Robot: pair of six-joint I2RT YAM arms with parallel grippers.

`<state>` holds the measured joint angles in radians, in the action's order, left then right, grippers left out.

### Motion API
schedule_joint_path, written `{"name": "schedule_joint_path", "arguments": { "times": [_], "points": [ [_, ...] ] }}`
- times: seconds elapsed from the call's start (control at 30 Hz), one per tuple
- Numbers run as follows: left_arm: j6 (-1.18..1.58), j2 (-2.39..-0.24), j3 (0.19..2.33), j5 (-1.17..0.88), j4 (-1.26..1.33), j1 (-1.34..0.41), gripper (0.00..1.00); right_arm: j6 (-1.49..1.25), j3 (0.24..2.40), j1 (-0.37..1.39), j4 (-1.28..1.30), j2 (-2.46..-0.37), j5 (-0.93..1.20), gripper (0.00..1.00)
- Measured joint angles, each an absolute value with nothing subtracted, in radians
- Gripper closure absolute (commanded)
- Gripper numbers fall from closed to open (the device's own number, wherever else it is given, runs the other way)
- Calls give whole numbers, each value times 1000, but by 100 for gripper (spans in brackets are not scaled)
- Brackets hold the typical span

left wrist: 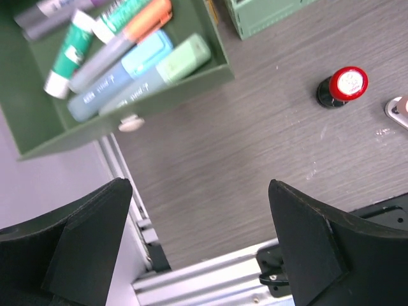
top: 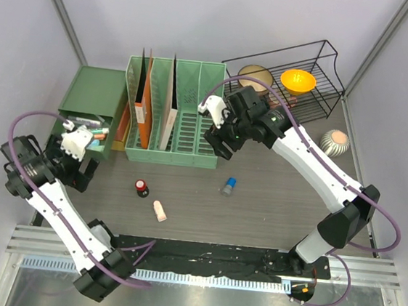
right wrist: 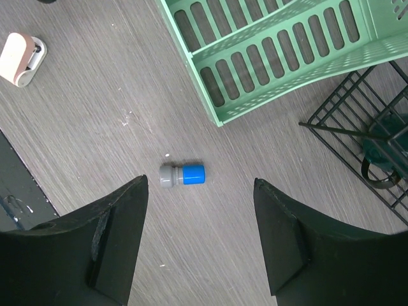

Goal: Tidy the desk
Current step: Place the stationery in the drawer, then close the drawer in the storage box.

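The desk (top: 271, 204) is seen spread across the middle of the overhead view, bounded at the bottom by its black rail (top: 208, 254). At the left of that view, the left gripper (left wrist: 197, 185) is held just below the open green drawer (left wrist: 178, 88). Its jaws are spread wide, and nothing is caught between them. Markers (left wrist: 121, 64) are packed in the drawer at the upper left of the wrist picture, and a red-topped stamp (left wrist: 344, 86) is spotted upright on the wood at the right.

Near the centre, the right gripper (right wrist: 201, 182) is poised above a small blue-capped tube (right wrist: 183, 174) lying on its side. The jaws are parted, the tube is seen on the wood between them, and nothing is gripped. A pinkish item (right wrist: 19, 58) is glimpsed at the upper left, the green file rack (right wrist: 287, 57) at the top and a black wire rack (right wrist: 363, 127) at the right.
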<state>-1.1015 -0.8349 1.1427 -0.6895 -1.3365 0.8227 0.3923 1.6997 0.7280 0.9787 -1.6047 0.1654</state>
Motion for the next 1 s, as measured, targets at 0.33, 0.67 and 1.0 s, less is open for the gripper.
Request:
{"name": "schedule_joint_path", "arguments": {
  "times": [0.33,0.67,1.0],
  "points": [
    [-983,-926,1042,-605,-1213,828,7,389,1700,728,1002,-1620,140,29],
    [-905,-963,1017,-592,-1084,829,7,399,2105,728,1066,-1792,136,31],
    [-881,-930,984,-606,-1050,830,7,458,2371,731,1025,-1942,144,28]
  ]
}}
